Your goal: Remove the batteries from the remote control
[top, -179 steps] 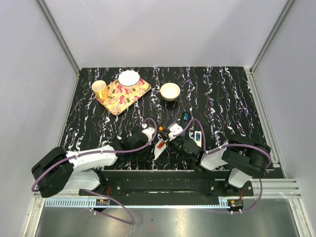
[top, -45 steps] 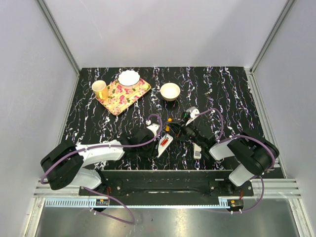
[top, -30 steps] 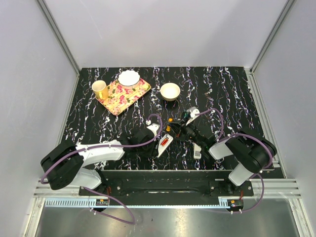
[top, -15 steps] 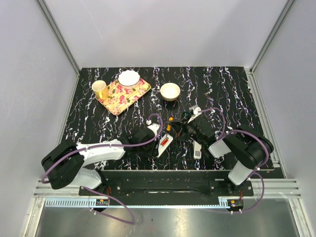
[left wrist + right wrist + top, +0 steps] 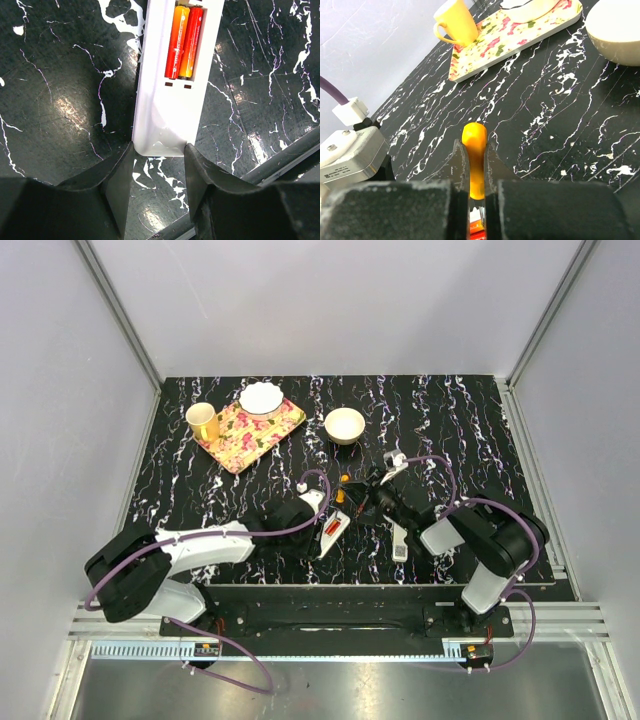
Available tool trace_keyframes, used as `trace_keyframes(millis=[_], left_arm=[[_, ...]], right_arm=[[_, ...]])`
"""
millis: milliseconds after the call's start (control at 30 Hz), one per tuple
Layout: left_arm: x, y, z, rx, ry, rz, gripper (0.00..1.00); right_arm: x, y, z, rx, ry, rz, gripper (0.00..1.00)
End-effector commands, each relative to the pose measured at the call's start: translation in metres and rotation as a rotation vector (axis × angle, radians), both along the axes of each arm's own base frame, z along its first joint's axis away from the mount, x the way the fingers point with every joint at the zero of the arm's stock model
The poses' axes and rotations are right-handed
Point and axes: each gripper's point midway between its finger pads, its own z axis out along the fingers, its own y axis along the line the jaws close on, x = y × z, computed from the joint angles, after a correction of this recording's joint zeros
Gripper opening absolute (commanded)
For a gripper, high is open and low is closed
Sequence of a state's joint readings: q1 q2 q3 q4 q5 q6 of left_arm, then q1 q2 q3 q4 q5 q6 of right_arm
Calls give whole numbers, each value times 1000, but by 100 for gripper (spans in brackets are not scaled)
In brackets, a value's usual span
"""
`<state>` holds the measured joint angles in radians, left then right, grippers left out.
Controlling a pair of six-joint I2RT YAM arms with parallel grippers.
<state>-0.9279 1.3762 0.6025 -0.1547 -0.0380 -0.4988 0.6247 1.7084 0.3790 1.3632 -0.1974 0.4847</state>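
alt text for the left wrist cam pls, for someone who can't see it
A white remote lies on a black marbled table, its battery bay open with two red-and-orange batteries side by side inside. Its near end sits between the jaws of the left gripper.

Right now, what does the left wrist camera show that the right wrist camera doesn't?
Left wrist only: the near end of the white remote, held between the left fingers. Right wrist only: an orange-handled tool pinched in the right fingers, plus a yellow cup, flowered tray and white bowl. Both: the black marbled table and part of the remote with its batteries.
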Motion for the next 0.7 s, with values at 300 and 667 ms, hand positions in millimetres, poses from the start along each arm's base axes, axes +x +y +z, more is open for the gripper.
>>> trace_keyframes(millis=[300, 667], left_arm=[[5, 18, -22, 114, -5, 34, 21], [5, 18, -23, 117, -3, 33, 21]], right_arm=[[-43, 36, 39, 230, 66, 262, 0], [-31, 31, 44, 237, 49, 227, 0]])
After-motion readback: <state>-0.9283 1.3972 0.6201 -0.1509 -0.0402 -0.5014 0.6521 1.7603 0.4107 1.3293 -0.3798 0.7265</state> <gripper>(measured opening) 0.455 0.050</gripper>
